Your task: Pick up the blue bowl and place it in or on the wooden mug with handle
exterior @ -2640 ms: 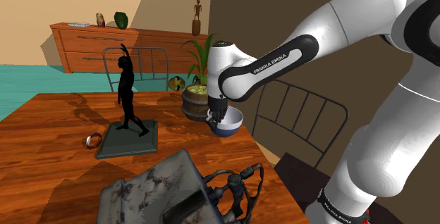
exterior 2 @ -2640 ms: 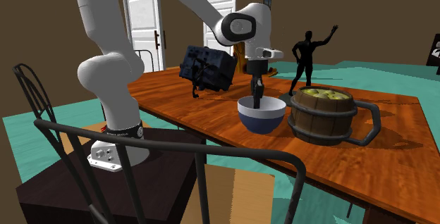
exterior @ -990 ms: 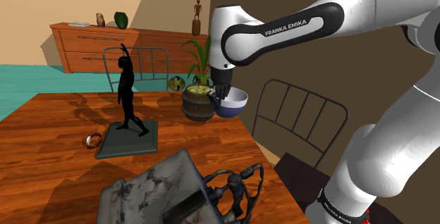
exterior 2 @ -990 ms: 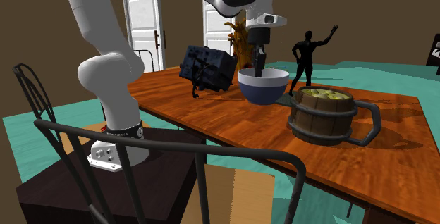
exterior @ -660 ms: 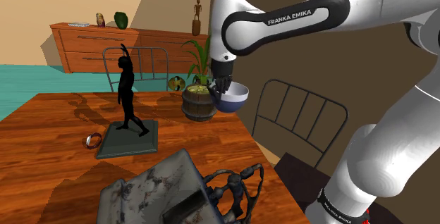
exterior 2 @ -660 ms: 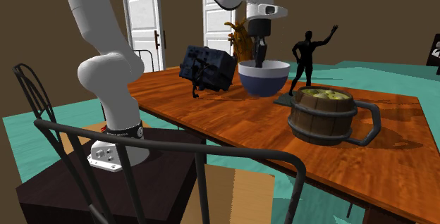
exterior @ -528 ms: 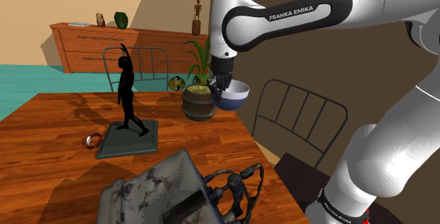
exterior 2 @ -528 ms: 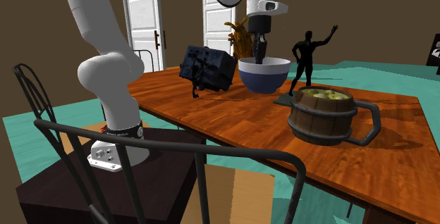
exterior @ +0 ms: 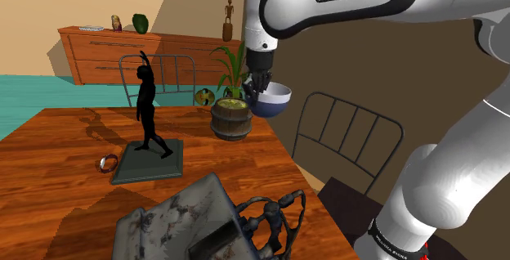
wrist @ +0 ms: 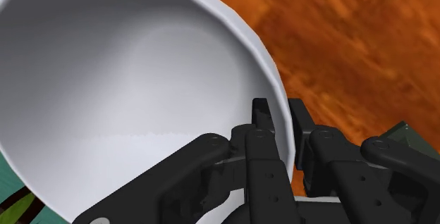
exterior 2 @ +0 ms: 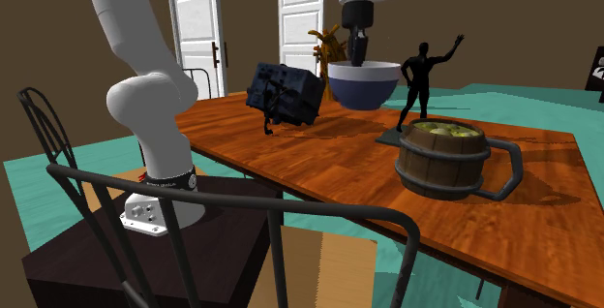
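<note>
The blue bowl, white inside, hangs well above the wooden table. My gripper is shut on its rim, one finger inside and one outside. The wooden mug with handle, a banded barrel with yellow-green filling, stands on the table. In the second exterior view the bowl is up and to the left of the mug; in the shoulder view it sits just right of it and higher.
A black figure statue on a dark base stands behind the mug. A dark mottled block lies tilted on the table. A small ring rests on the table. Metal chairs flank the table edge.
The gripper has lifted the bowl off the table and kept raising it, carrying it a little towards the mug. Mug, statue and block have not moved.
</note>
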You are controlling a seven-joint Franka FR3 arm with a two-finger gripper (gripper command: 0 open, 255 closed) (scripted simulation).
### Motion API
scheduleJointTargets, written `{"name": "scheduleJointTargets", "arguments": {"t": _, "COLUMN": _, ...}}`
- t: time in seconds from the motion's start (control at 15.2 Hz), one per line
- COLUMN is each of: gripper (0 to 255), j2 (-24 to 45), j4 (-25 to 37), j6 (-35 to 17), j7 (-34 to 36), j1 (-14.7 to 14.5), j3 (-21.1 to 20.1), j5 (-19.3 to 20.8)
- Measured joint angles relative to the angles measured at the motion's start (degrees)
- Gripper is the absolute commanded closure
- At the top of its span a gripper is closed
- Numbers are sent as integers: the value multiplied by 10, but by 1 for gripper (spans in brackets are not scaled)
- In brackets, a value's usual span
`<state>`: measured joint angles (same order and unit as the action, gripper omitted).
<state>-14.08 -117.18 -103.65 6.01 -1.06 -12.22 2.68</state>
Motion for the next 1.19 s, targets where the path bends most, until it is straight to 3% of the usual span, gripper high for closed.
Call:
{"name": "scheduleJointTargets", "arguments": {"t": 0.53, "gripper": 255, "j2": 28, "j4": 82, "j6": 54, "j7": -8, "j1": 5, "j3": 3, "j5": 6}}
{"name": "scheduleJointTargets", "arguments": {"t": 1.19, "gripper": 255, "j2": 262, "j4": 381, "j6": 123, "j7": -27, "j1": 13, "j3": 10, "j5": 52}}
